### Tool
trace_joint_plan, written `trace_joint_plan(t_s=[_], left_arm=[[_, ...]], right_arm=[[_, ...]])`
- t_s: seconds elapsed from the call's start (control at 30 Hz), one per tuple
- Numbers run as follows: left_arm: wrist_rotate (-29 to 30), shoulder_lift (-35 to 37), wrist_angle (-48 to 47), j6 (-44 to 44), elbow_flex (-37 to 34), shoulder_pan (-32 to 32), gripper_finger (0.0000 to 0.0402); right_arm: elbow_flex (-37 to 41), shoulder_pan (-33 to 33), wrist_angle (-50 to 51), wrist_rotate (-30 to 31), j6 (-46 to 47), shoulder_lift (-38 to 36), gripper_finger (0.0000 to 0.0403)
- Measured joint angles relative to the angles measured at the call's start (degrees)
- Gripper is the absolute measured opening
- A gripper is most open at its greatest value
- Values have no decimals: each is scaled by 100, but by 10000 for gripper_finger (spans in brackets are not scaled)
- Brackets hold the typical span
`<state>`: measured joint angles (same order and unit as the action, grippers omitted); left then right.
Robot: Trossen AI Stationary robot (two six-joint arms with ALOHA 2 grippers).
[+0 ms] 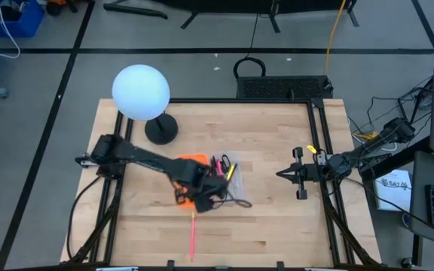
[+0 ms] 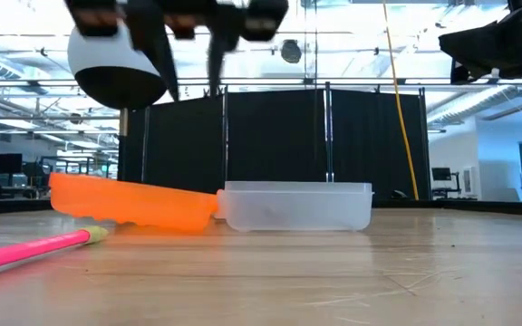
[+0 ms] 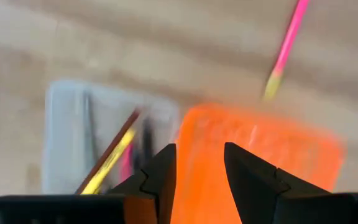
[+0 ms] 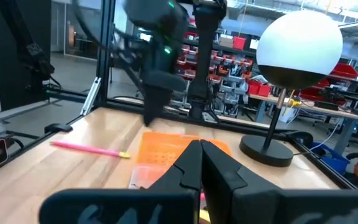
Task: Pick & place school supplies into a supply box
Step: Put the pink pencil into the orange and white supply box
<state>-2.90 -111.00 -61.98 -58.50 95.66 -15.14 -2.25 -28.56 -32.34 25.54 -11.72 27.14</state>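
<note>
The supply box lies open at the table's middle, its orange perforated half (image 1: 193, 159) beside its clear half (image 1: 228, 169). In the clear half (image 3: 92, 134) lie a yellow pencil (image 3: 107, 163), a pink one and dark ones. One pink pencil (image 1: 192, 235) with a yellow end rests flat on the wood nearer the front edge. My left gripper (image 3: 197, 177) hangs open above the orange half (image 3: 253, 155), pointing down, with nothing between its fingers. At the table's right, my right gripper (image 1: 283, 175) is shut and holds nothing.
A white globe lamp (image 1: 141, 92) on a black round foot (image 1: 160, 129) stands at the far left of the table. A black frame (image 1: 319, 150) borders the wood. Bare wood lies along the near edge and between the box and my right gripper.
</note>
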Motion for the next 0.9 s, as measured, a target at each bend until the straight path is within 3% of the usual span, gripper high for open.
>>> trace_joint_plan(t_s=[0.1, 0.2, 0.37, 0.5, 0.7, 0.9], left_arm=[[-477, 18, 24, 786, 2, -323, 142], [-581, -96, 27, 1221, 0, -656, 142], [-104, -268, 99, 1081, -220, -1081, 143], [115, -296, 638, 675, -845, -1204, 143], [1077, -304, 1223, 606, -1611, -1191, 143], [977, -304, 1123, 646, -1733, -1230, 143]], right_arm=[[1, 0, -42, 7, -38, 4, 0], [0, 0, -180, 8, -21, 2, 0], [1, 0, -325, -1, 390, 11, 0], [-1, 0, -257, -2, 860, 29, 0], [-1, 0, -509, -7, 1148, 31, 0], [1, 0, -496, -9, 1101, 44, 0]])
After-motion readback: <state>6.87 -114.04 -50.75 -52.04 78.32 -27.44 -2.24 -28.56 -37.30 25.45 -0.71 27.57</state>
